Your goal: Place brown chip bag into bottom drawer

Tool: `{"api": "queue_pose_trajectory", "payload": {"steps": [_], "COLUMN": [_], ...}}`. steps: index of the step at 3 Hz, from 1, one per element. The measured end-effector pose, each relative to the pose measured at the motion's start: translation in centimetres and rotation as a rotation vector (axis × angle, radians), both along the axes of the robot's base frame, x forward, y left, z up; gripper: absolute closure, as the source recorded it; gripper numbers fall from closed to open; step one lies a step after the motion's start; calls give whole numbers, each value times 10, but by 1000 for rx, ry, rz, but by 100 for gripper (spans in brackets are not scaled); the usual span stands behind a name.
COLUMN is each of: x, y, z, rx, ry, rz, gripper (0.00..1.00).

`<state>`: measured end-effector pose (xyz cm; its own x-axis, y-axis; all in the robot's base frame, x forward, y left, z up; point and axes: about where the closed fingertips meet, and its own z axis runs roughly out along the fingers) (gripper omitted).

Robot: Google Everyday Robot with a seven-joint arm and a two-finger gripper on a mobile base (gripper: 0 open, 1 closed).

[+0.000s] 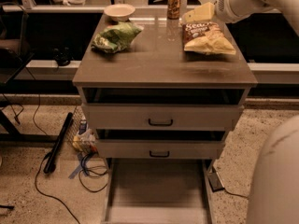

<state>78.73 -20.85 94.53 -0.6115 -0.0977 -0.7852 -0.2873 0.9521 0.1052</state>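
The brown chip bag (205,37) lies on the right rear of the cabinet top, its dark panel with white lettering facing up and its pale yellow end toward the front. My gripper (195,14) hangs just above the bag's far left end, reaching in from the upper right on a white arm. The bottom drawer (158,190) is pulled out below the cabinet, a shallow grey tray with a bare floor.
A green wrinkly chip bag (114,36), a white bowl (119,11) and a can (174,3) sit on the cabinet top (163,64). Two grey drawer fronts (160,117) with black handles are above the open tray. Cables and clutter (84,141) lie on the floor at left.
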Motion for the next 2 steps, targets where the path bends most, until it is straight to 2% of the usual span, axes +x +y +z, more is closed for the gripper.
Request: {"api": "queue_pose_trajectory", "payload": {"steps": [1,2], "x": [21,40], "y": [12,18], "z": [-18,-31], "rx": [16,-8], "ry": [37,50], "rz": [-67,-123], "gripper": [0,0]}}
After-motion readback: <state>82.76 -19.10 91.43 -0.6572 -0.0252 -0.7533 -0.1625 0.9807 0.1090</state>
